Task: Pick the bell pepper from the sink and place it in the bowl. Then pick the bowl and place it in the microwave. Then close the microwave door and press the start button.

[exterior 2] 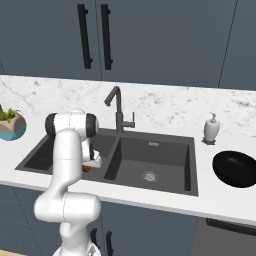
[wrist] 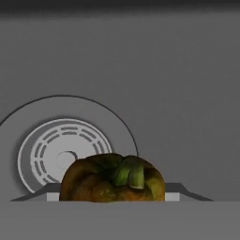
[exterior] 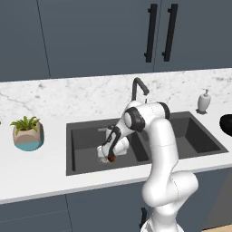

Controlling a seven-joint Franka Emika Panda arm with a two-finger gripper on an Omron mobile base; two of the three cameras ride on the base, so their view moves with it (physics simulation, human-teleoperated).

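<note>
The arm bends down over the near counter edge into the left basin of the sink (exterior: 81, 156); its gripper (exterior: 108, 157) sits low over the basin floor, and the bell pepper (wrist: 112, 178) lies right between its tips, orange-brown with a green stem, just in front of the round metal drain (wrist: 58, 152); whether the jaws are pressing on it or merely flank it I cannot tell; from the right side a sliver of the pepper shows beside the arm; further right on the counter rests the bowl (exterior 2: 236, 169); behind it stands a soap dispenser (exterior 2: 211, 128); the faucet (exterior 2: 118, 111) rises at the far rim; a potted plant (exterior: 27, 132) sits far left.
</note>
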